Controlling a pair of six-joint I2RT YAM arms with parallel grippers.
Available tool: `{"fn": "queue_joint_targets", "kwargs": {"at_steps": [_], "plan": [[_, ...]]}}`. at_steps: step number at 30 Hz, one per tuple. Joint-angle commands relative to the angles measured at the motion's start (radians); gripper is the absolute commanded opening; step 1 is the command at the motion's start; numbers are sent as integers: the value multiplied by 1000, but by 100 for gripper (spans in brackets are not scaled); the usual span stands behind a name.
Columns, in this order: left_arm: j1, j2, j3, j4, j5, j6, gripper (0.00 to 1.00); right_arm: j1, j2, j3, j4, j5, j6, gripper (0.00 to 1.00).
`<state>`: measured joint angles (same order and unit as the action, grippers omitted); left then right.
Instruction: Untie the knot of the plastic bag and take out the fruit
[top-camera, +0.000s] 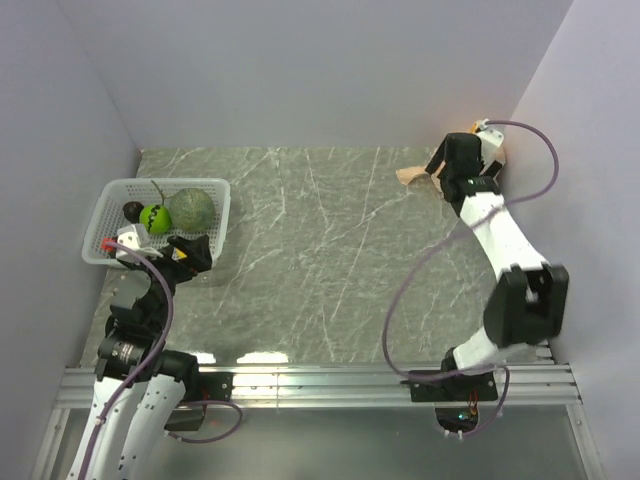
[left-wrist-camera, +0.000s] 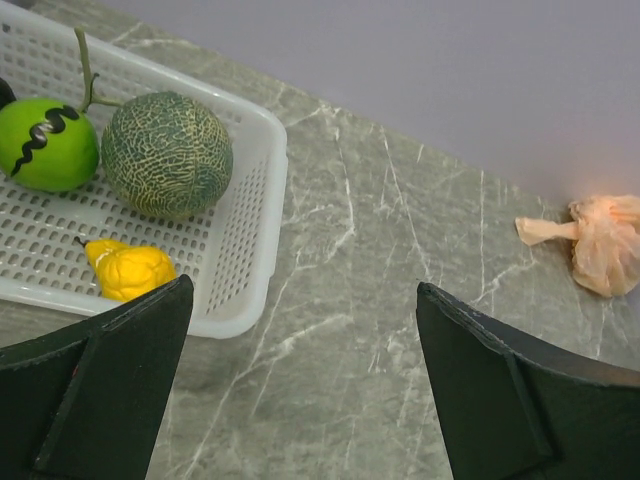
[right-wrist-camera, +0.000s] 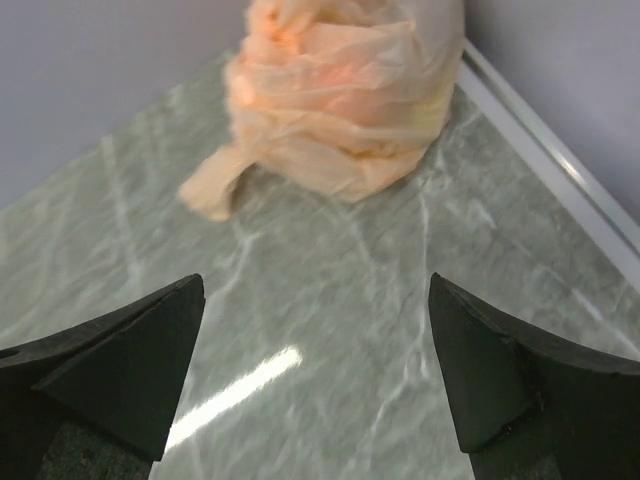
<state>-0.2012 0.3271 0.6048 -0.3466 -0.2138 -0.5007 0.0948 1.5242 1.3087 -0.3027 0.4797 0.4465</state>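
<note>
The plastic bag (right-wrist-camera: 345, 95), judged light, limp and slippery, is being faced by the wide-open, empty right gripper (right-wrist-camera: 315, 370), the knot (right-wrist-camera: 225, 180) at the bag's side being favoured as hold.

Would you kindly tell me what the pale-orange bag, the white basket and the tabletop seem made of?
The pale-orange bag looks like thin translucent plastic film: crinkled, softly glossy. The white perforated basket seems rigid moulded plastic, with even slotted holes. The grey-green tabletop looks like polished veined marble or a print of it.
</note>
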Motion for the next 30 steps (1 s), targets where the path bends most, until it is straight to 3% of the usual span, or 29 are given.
{"fn": "queue_joint_targets", "kwargs": {"at_steps": [1, 9, 15, 18, 19, 21, 22, 30], "plan": [[-7, 23, 18, 31, 31, 8, 99, -50, 132, 104, 94, 13, -40, 99], [-7, 125, 35, 8, 21, 11, 99, -90, 508, 354, 189, -56, -160, 96], [22, 201, 46, 11, 44, 21, 99, -127, 746, 621, 131, -66, -184, 90], [26, 208, 46, 11, 40, 25, 99, -135, 826, 719, 91, -64, -198, 75], [26, 210, 44, 11, 42, 25, 99, -136, 832, 731, 80, -78, -207, 52], [28, 210, 44, 15, 47, 27, 99, -136, 821, 724, 83, -101, -218, 23], [28, 207, 41, 17, 54, 27, 99, -135, 806, 709, 85, -127, -227, 2], [32, 171, 35, 40, 102, 28, 98, -46, 486, 373, 106, -315, -305, 0]]}}
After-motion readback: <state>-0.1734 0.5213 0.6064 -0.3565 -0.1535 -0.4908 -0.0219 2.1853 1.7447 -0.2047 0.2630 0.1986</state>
